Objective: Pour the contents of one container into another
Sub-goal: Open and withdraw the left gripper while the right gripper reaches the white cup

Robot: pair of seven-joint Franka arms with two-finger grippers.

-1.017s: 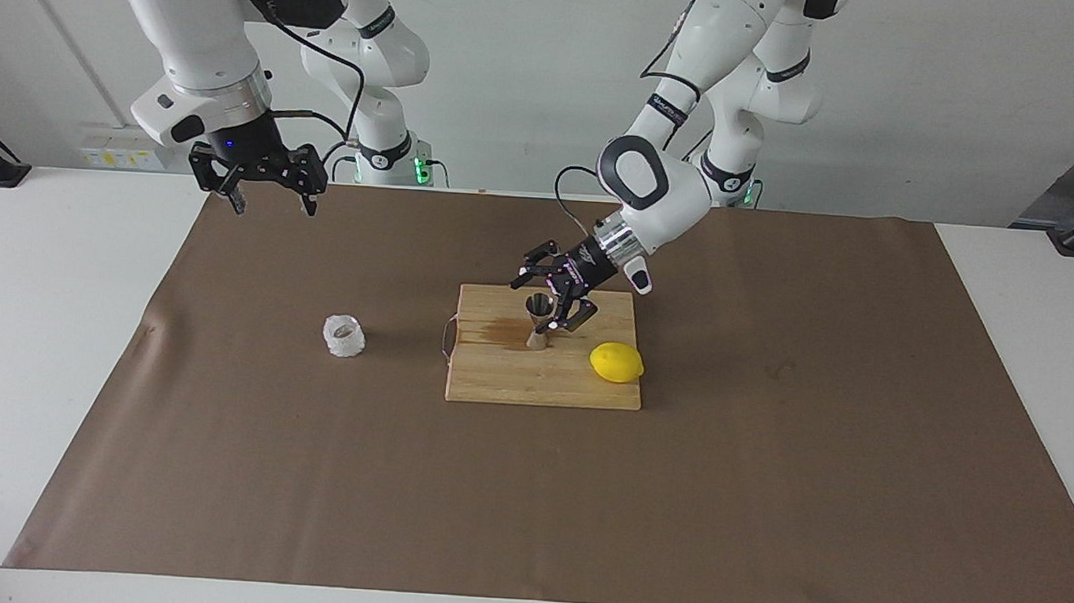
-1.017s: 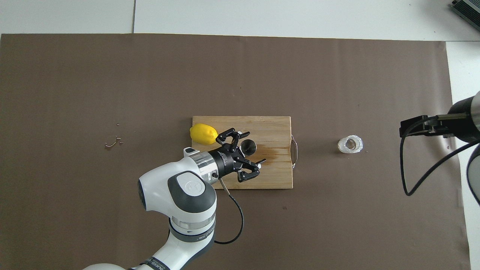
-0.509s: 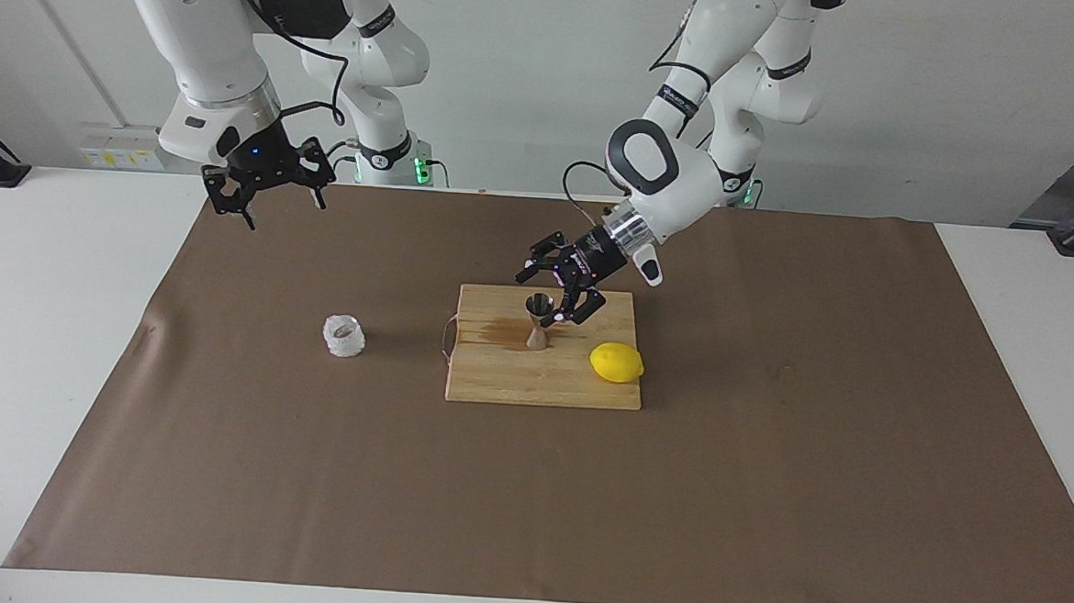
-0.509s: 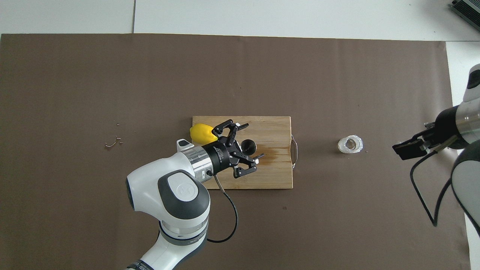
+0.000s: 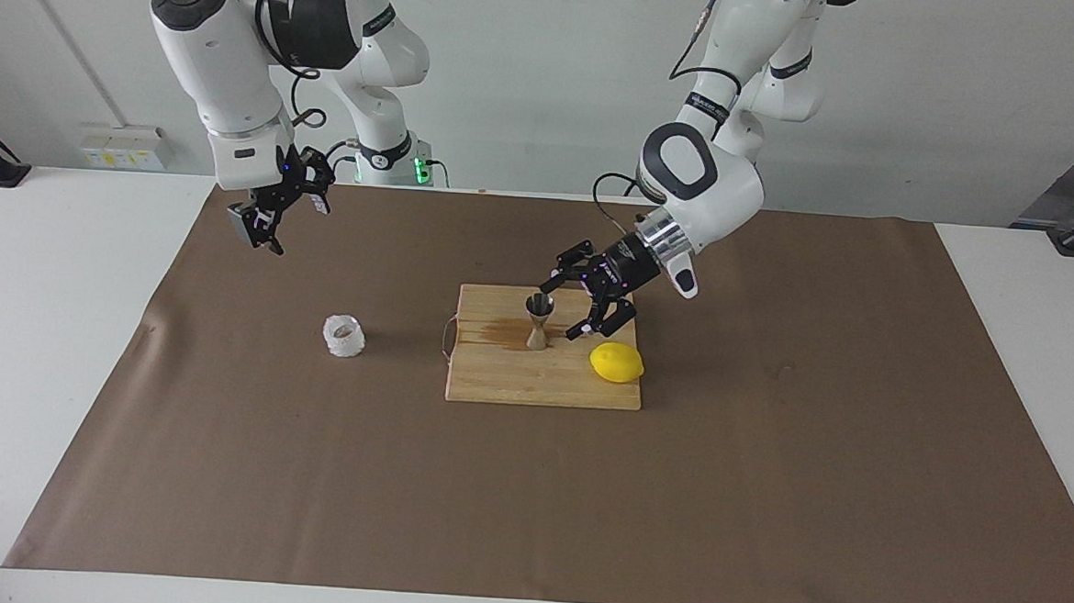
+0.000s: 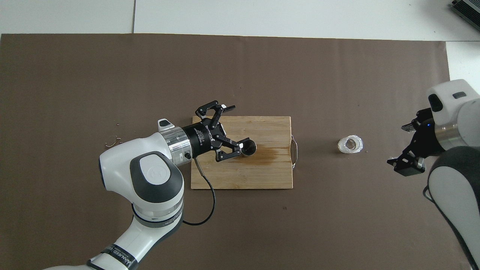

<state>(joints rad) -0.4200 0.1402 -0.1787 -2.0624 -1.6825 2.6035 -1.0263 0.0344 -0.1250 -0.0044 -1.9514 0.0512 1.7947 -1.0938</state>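
Observation:
The silver hourglass jigger (image 5: 537,321) (image 6: 248,147) stands upright on the wooden cutting board (image 5: 505,378) (image 6: 262,176). My left gripper (image 5: 568,309) (image 6: 237,124) hovers open just beside it, toward the left arm's end, nothing between its fingers. The whitish textured glass cup (image 5: 344,336) (image 6: 350,144) sits on the brown mat toward the right arm's end. My right gripper (image 5: 268,218) (image 6: 408,163) hangs open and empty in the air over the mat's edge, away from the cup.
A yellow lemon (image 5: 617,362) lies on the board's corner toward the left arm's end, hidden under the left arm in the overhead view. A dark wet stain (image 6: 275,152) marks the board beside the jigger. Small scraps (image 6: 111,142) lie on the mat.
The left gripper has drawn back from around the jigger toward the left arm's end, leaving it standing. The right gripper has turned and come lower. Cup, jigger and lemon have not moved.

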